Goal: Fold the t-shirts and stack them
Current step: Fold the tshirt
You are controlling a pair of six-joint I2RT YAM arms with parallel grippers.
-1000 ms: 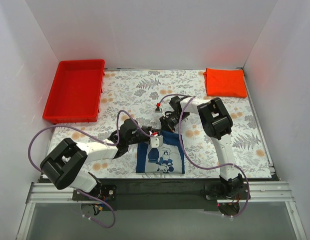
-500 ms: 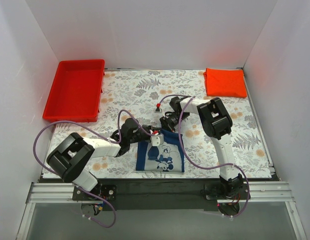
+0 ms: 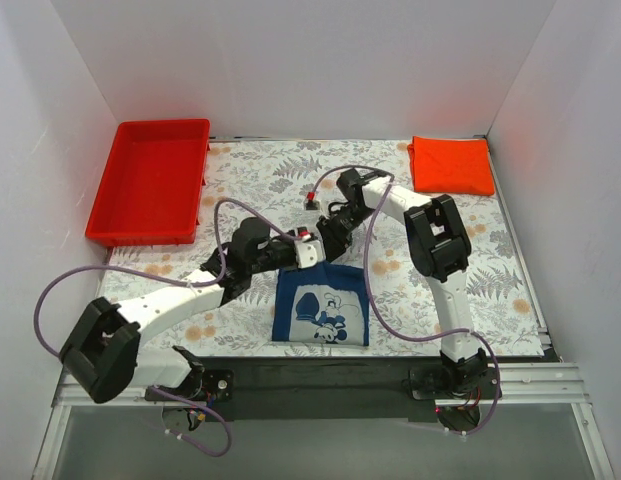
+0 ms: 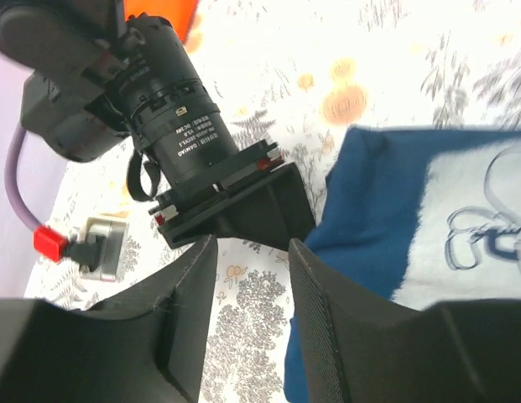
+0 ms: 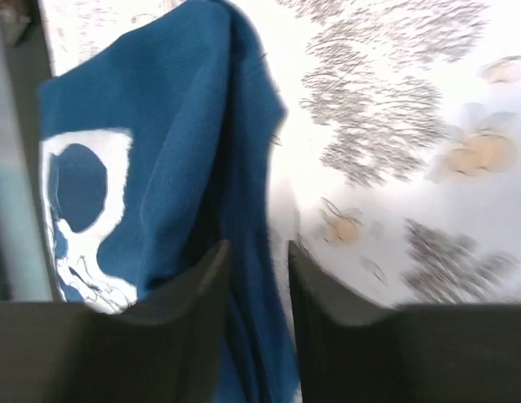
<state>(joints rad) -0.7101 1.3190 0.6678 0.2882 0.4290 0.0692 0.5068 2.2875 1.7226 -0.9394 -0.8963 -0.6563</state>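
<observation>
The navy t-shirt (image 3: 321,305) with its white cartoon print lies folded flat near the table's front edge. In the left wrist view its navy cloth (image 4: 386,193) shows at the right. My left gripper (image 3: 312,258) hovers near the middle of the shirt's far edge; in its own view the left gripper (image 4: 252,281) is open over bare floral cloth. My right gripper (image 3: 328,243) sits just beyond the far edge. In the right wrist view it (image 5: 258,269) is open, with the shirt's edge (image 5: 184,126) below the gap. The orange-red t-shirt (image 3: 450,165) lies folded at the far right corner.
A red plastic tray (image 3: 150,180) stands at the far left. White walls close in the floral table cover (image 3: 260,185) on three sides. Purple cables loop from both arms. The right arm's wrist and gripper fill the left wrist view's upper left.
Both grippers have opened and let go of the navy shirt's far edge, then drawn back a little toward the far side. The shirt now lies flat.
</observation>
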